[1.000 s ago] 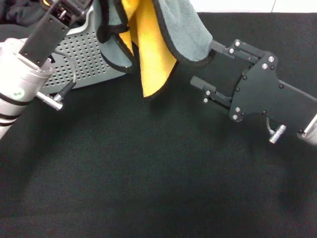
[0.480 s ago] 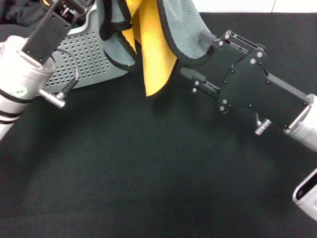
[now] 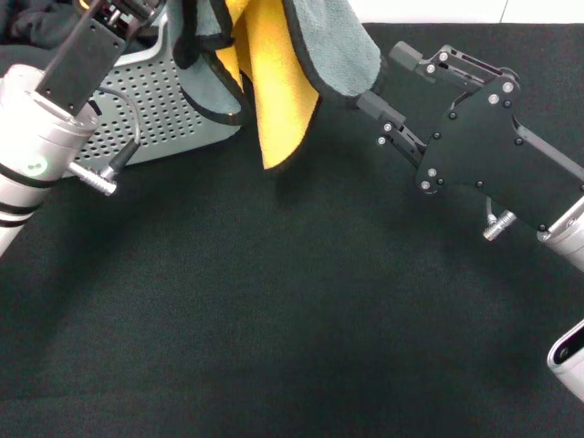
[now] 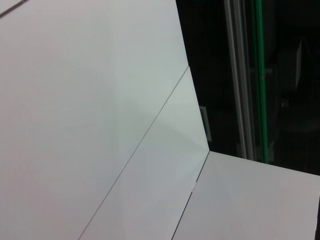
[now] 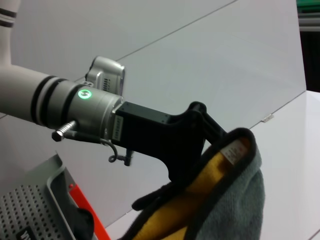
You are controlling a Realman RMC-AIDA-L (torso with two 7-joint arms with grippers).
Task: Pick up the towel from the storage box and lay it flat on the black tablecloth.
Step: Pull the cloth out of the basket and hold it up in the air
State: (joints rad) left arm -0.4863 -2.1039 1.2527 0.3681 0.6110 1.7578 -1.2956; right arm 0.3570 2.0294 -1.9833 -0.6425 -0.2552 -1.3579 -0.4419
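Towel hanging in the air above the near edge of the storage box and the far part of the black tablecloth, clear of both. Folded over itself, grey face outward, yellow-orange face showing in the middle, lowest yellow corner dangling just above the cloth. Dark hem along every visible edge; small white tag seen near the top fold in the right wrist view (towel there at). Held at the top by the left end effector, clamped on the towel's upper fold, arm reaching in over the box. Right end effector beside the towel's grey flap, fingers open, one at the flap's lower edge; whether touching, cannot tell. Box standing on the tablecloth at the far left, perforated wall facing forward. Left wrist view showing only pale panels and a dark gap.
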